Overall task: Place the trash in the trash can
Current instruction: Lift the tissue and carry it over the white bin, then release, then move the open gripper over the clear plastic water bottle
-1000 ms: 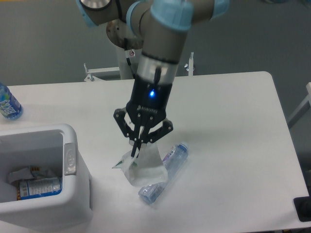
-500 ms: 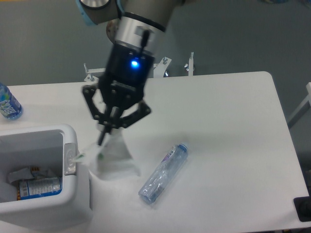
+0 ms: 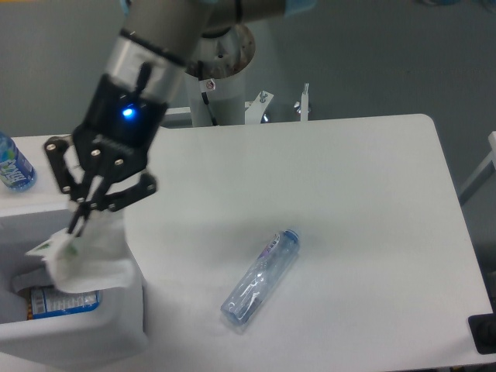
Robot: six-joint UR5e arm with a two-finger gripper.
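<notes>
My gripper (image 3: pixel 77 223) is shut on the crumpled white wrapper (image 3: pixel 89 260), which hangs from the fingertips over the right part of the white trash can (image 3: pixel 116 329) at the lower left. The wrapper covers the bin's right wall and its latch. A clear crushed plastic bottle (image 3: pixel 260 279) with a pale blue cap and purplish label lies on the table, well to the right of the gripper and apart from it. Inside the bin, a labelled item (image 3: pixel 58 302) shows below the wrapper.
A bottle with a bright blue label (image 3: pixel 13 165) stands at the far left edge of the table, behind the bin. The robot's base column (image 3: pixel 221 93) rises behind the table's back edge. A black object (image 3: pixel 482 333) sits at the lower right corner.
The gripper has carried the wrapper up and to the left, from beside the crushed bottle to over the bin. The bottle has stayed where it was.
</notes>
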